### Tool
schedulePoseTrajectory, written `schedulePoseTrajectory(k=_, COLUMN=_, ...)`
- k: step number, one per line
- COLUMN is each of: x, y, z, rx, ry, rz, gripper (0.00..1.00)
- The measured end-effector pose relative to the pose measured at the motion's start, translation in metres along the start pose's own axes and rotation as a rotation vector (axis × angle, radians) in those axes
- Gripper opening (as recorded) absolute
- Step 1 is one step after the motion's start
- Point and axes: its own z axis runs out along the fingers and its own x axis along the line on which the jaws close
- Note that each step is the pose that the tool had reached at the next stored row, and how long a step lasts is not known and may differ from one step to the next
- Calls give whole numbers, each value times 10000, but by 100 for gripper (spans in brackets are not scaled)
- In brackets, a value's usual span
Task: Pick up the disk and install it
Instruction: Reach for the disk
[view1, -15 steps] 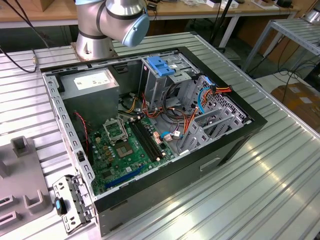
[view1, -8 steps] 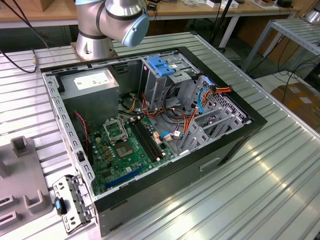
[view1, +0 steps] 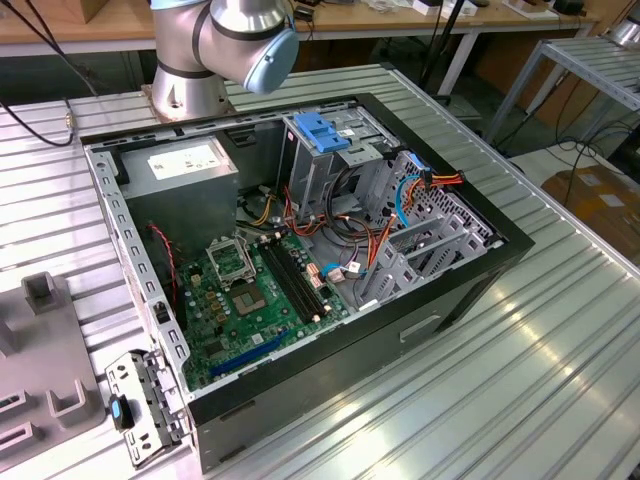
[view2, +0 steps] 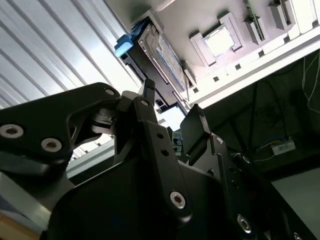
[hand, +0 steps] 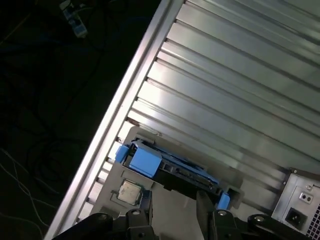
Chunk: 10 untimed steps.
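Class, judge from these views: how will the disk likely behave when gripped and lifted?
The disk looks rigid metal: probably stiff, fairly heavy for its size. Its smooth blue rail may slip in the gripper. It seems to stand on edge in a holder, so it might tip.

A broad silver ribbed aluminium tabletop (view1: 560, 360) fills the near ground, and pale glare lies along its grooves toward the exterior view's right. At the far side stands a long light-wooden workbench (view1: 60, 28) on white metal legs (view1: 458, 62). Far on the exterior view's right is a smaller table of bare aluminium profiles (view1: 590, 60). Beside it a brown cardboard box (view1: 600, 200) sits on the grey floor (view1: 520, 135) among loose black cables (view1: 585, 140). In the first wrist view the floor past the tabletop's edge lies in deep shadow.
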Motion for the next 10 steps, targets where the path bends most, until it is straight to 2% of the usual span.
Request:
schedulePoseTrajectory(k=6, x=-46, y=-24, z=2, rx=-15, ry=40, rz=-1243, gripper=48)
schedulePoseTrajectory(k=7, x=-62, y=-32, z=1, rx=-20, ry=53, rz=-1629, gripper=48)
schedulePoseTrajectory(k=10, x=-91, y=-47, z=1, rx=-29, ry=76, rz=-2358, gripper=48)
